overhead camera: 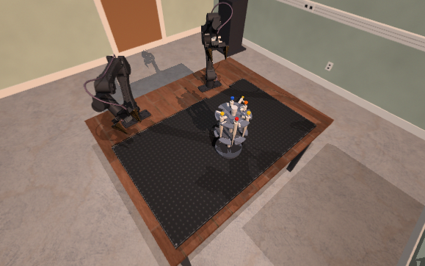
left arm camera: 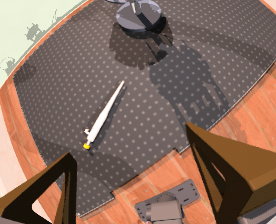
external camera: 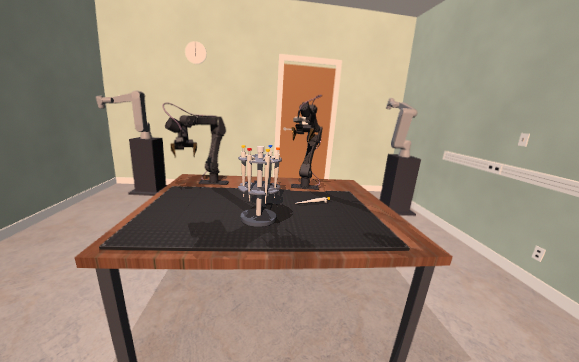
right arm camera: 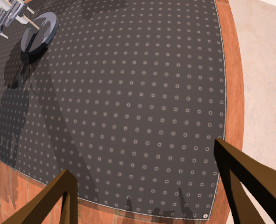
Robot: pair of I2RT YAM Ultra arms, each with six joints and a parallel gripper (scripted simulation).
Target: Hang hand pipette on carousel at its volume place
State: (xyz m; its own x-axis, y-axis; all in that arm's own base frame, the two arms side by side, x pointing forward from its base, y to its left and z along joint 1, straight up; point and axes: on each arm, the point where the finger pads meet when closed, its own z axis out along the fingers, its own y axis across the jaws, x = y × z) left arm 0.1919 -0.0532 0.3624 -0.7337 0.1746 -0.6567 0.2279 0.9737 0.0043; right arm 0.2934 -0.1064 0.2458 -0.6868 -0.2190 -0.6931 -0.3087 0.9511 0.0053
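Note:
A white hand pipette with a yellow push button lies on the dark mat beside the carousel. In the top view it is partly hidden behind the carousel. Its printed volume is too small to read. Several pipettes with red, yellow, orange and blue buttons hang on the carousel. The slot labels are not legible. My left gripper is open and empty, high above the back of the table, away from the pipette. My right gripper is open and empty near the mat's other back corner.
The carousel's round base stands near the middle of the perforated mat. The wooden table edge surrounds the mat. Both arm bases are fixed along the table's back edge. The hanging pipettes stick up above the carousel's head.

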